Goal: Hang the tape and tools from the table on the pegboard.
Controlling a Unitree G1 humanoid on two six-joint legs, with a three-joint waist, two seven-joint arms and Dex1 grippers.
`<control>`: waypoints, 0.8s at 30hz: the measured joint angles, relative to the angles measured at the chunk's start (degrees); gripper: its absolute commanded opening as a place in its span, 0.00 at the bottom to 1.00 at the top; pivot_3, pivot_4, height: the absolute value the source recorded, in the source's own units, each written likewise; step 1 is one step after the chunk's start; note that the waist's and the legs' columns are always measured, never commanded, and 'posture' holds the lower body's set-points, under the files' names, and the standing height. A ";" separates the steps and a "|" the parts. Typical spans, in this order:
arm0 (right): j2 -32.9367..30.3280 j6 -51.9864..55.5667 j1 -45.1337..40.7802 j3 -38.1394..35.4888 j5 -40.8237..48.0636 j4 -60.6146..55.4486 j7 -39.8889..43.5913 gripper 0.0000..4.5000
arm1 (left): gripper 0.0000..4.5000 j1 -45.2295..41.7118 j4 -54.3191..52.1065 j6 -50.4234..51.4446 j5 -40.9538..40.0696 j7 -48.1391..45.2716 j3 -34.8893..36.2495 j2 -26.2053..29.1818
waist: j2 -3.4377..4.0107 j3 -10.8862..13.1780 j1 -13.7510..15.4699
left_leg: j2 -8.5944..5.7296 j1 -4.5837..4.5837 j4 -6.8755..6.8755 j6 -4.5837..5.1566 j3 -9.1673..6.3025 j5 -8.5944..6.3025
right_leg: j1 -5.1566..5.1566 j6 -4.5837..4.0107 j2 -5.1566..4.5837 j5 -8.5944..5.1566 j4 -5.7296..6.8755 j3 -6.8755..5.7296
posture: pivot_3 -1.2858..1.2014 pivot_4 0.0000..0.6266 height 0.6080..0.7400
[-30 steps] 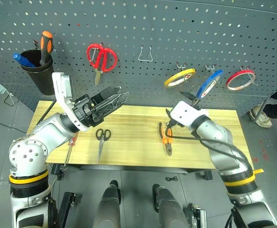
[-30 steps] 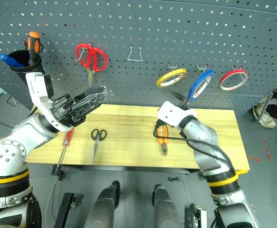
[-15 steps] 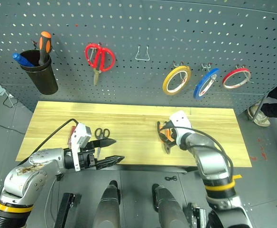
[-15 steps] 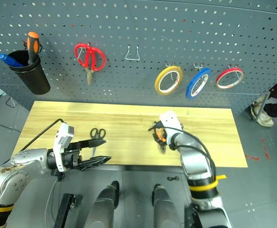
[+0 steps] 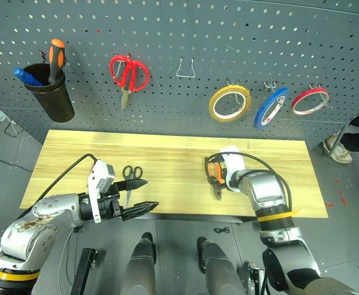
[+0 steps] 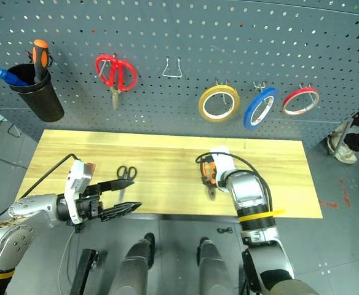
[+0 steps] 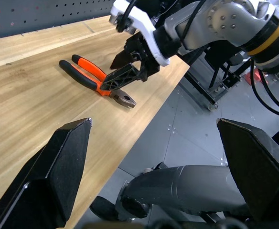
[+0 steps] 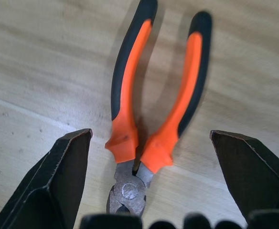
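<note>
Since a second ago both arms have dropped: left gripper (image 5: 144,195) came down from in front of the pegboard (image 5: 228,43) to the table's (image 5: 167,157) near edge, right gripper (image 7: 130,64) sank onto the pliers (image 8: 151,114). The yellow tape (image 5: 229,102) now hangs flatter on its hook, beside the blue ring (image 5: 270,108) and red ring (image 5: 310,101). Right jaws spread wide, nothing gripped; in the right wrist view the pliers lie flat on the wood between the two fingers (image 8: 53,191), orange-and-black handles pointing away, steel head nearest the wrist, each finger standing clear outside the handles. The left wrist view shows that gripper poised over the pliers' hinge; can't tell if it touches. Left jaws also wide open and empty, pointing across the table's front edge, tips just beside the small black-handled scissors (image 5: 131,179), which lie flat on the table. Red-handled screwdriver is mostly hidden behind the left wrist. Larger red-handled scissors (image 5: 128,75) hang on the pegboard.
</note>
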 measured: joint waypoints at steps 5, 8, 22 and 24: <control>0.32 -4.62 -3.19 1.11 0.52 8.51 -0.89 0.98 | 1.00 0.31 -0.72 0.45 -0.08 0.44 0.47 -0.40 | 0.01 0.01 0.03 | 0.00 0.00 0.03 0.00 0.00 0.00 | 0.00 0.07 0.00 -0.03 0.00 0.00 | 0.60 0.54 1.00; 0.38 -7.26 -5.77 1.12 0.89 12.94 -1.03 0.86 | 1.00 0.28 -1.17 1.06 -0.34 0.48 0.97 -0.40 | 0.02 0.02 0.02 | 0.00 -0.01 0.02 0.01 0.00 0.00 | 0.00 0.06 0.00 -0.03 -0.01 0.00 | 0.60 0.54 1.00; 0.35 -11.15 -7.23 1.63 1.28 17.18 -0.22 0.59 | 1.00 -0.30 -1.18 1.52 -0.68 0.63 1.87 -1.01 | 0.03 0.02 -0.01 | 0.01 0.02 0.00 0.01 -0.01 0.00 | 0.01 0.26 0.01 -0.15 0.00 0.00 | 0.61 0.52 1.00; -0.58 -11.06 -5.97 3.42 1.40 14.15 2.15 0.59 | 1.00 -0.50 -1.17 1.85 -2.35 1.25 2.60 -1.75 | 0.03 0.02 0.08 | 0.00 -0.02 -0.01 0.01 -0.01 0.00 | -0.02 0.26 0.01 -0.15 0.00 -0.01 | 0.61 0.50 1.00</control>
